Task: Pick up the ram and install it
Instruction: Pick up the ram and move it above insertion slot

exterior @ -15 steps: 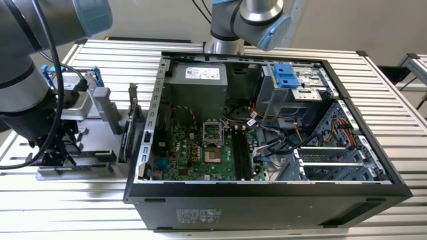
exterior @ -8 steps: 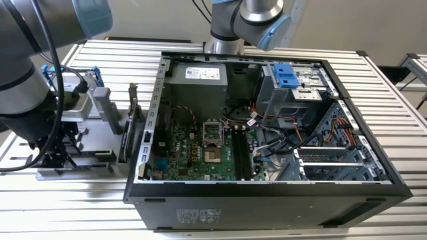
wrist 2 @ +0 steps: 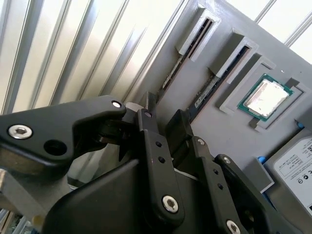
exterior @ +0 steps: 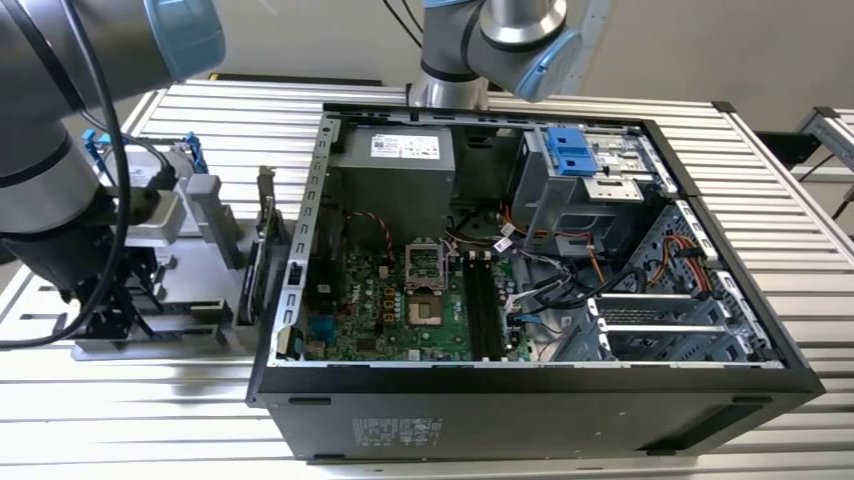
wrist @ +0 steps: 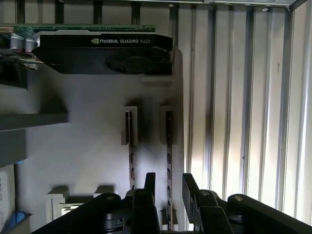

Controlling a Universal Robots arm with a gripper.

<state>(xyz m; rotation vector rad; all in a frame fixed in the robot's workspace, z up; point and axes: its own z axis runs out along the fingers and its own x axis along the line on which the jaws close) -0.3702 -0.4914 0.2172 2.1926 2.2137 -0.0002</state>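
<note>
Two ram sticks stand on edge in slots of a grey holder (wrist: 87, 146). In the first wrist view my gripper (wrist: 168, 183) is open just above it, its black fingertips (wrist: 149, 181) on either side of one ram stick (wrist: 168, 161). The other ram stick (wrist: 130, 163) stands parallel beside it, outside the fingers. I cannot tell whether a finger touches the stick. In the second wrist view the gripper (wrist 2: 163, 114) sits over the near ends of the same two sticks (wrist 2: 207, 95). In the exterior view the long black motherboard slots (exterior: 481, 310) lie empty inside the open computer case.
A graphics card (wrist: 105, 51) stands at the holder's right end in the exterior view. A processor chip (wrist 2: 265, 97) and a silver-labelled hard drive (wrist 2: 297, 165) also rest on the holder. The open case (exterior: 534, 400) stands on the slatted table (exterior: 134, 420), at the holder's (exterior: 187, 250) right in the exterior view.
</note>
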